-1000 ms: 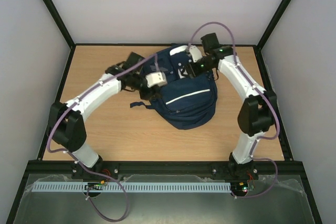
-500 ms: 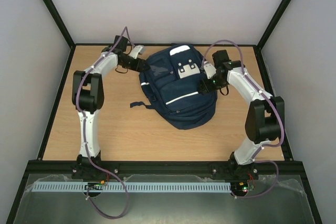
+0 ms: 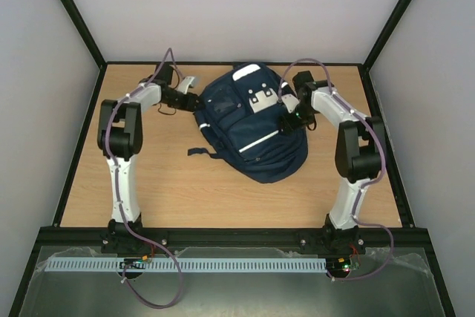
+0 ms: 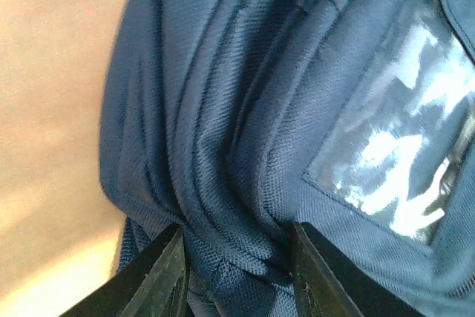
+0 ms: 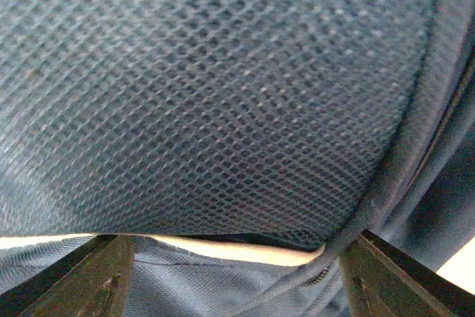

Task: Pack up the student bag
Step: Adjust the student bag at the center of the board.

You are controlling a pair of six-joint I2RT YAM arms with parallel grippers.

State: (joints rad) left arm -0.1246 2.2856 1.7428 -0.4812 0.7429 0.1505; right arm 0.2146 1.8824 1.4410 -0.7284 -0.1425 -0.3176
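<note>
The student bag (image 3: 256,135) lies flat in the middle of the table, navy blue with white stripes and a grey patch (image 3: 261,100). My left gripper (image 3: 194,100) is at its back left side. In the left wrist view a bunched fold of the bag's cloth (image 4: 245,183) fills the gap of the left gripper (image 4: 237,276), touching both fingers (image 4: 159,280). My right gripper (image 3: 288,115) is against the bag's right side. Its view shows the mesh side pocket (image 5: 208,94) filling the frame, and the right gripper (image 5: 237,280) stands wide with blue cloth lying between the jaws.
The wooden table (image 3: 148,183) is ringed by a black frame (image 3: 82,139) and white walls. A dark strap (image 3: 199,151) trails from the bag's left side. Both arms bend back along the table's left and right edges.
Both arms have swung off the top of the bag out to its two sides. The bag has stayed in about the same place. The left jaws have narrowed onto the cloth.
</note>
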